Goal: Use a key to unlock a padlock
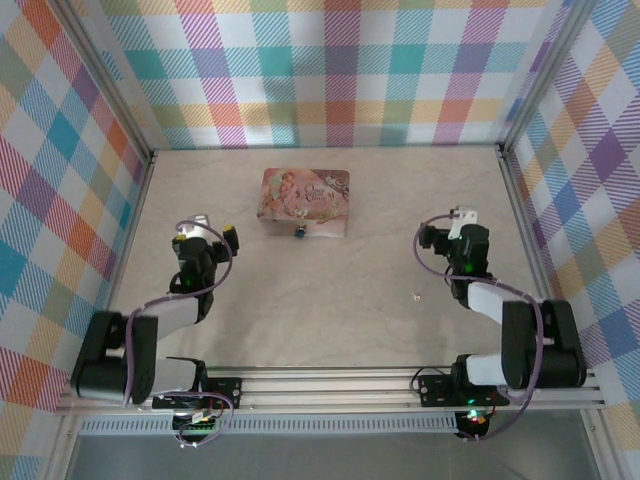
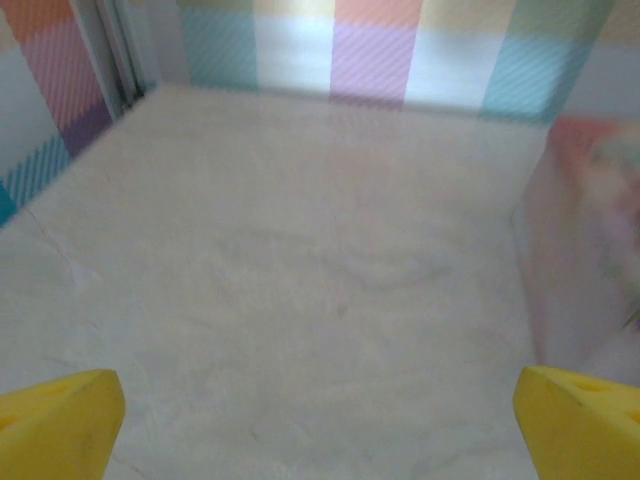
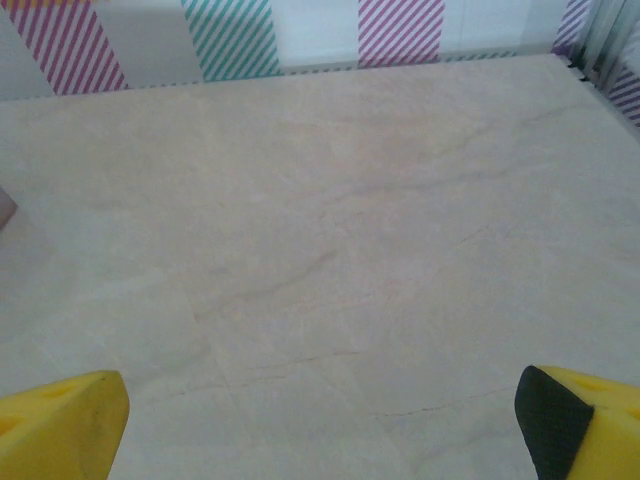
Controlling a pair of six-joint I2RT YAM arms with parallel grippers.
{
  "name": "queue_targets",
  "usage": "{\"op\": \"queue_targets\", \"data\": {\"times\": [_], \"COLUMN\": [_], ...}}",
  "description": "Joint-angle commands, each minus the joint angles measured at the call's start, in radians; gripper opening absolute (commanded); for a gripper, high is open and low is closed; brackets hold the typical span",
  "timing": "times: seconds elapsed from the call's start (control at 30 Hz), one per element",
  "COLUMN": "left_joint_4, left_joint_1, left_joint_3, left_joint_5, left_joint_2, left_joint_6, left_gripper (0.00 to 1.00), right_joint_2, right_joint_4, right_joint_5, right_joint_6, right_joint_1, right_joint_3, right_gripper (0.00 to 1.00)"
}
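Observation:
A tiny blue padlock (image 1: 297, 232) hangs at the front edge of a pink picture-printed tin (image 1: 305, 201) at the table's back middle. A pale speck of a key (image 1: 415, 295) lies on the table to the left of my right arm. My left gripper (image 1: 213, 228) sits left of the tin, open, its yellow fingertips (image 2: 60, 425) wide apart over bare table. My right gripper (image 1: 452, 222) is at the right side, behind the key, also open, with its yellow fingertips (image 3: 62, 425) wide and nothing between them.
Plaid walls enclose the pale table (image 1: 330, 320) on three sides. The blurred pink tin (image 2: 590, 230) shows at the right edge of the left wrist view. A metal rail (image 1: 330, 385) runs along the near edge.

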State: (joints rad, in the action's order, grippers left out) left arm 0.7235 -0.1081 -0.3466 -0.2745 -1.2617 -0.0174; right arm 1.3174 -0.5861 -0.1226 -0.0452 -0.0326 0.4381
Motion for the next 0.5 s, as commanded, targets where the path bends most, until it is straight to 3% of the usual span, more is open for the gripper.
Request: {"op": "queue_targets", "data": {"times": [0.0, 0.2, 0.47], "left_joint_4": [-0.087, -0.309, -0.536], "left_joint_1": [0.008, 0.002, -0.085], "left_joint_3": [-0.023, -0.087, -0.114], "left_joint_5": [-0.019, 0.058, 0.202], "left_joint_2": [0.115, 0.265, 0.391], "left_joint_6": [-0.107, -0.364, -0.582], "left_gripper": [1.00, 1.00, 1.00], "right_joint_2": [-0.094, -0.148, -0.202], "right_joint_4": [0.309, 0.776, 1.132], "right_joint_5": [-0.023, 0.004, 0.073], "right_joint_6": [-0.051, -0.203, -0.346], "right_joint_1": [-0.018, -0.080, -0.160], "right_joint_3": [0.122, 0.344, 0.443], "right_gripper": [1.00, 1.00, 0.99]}}
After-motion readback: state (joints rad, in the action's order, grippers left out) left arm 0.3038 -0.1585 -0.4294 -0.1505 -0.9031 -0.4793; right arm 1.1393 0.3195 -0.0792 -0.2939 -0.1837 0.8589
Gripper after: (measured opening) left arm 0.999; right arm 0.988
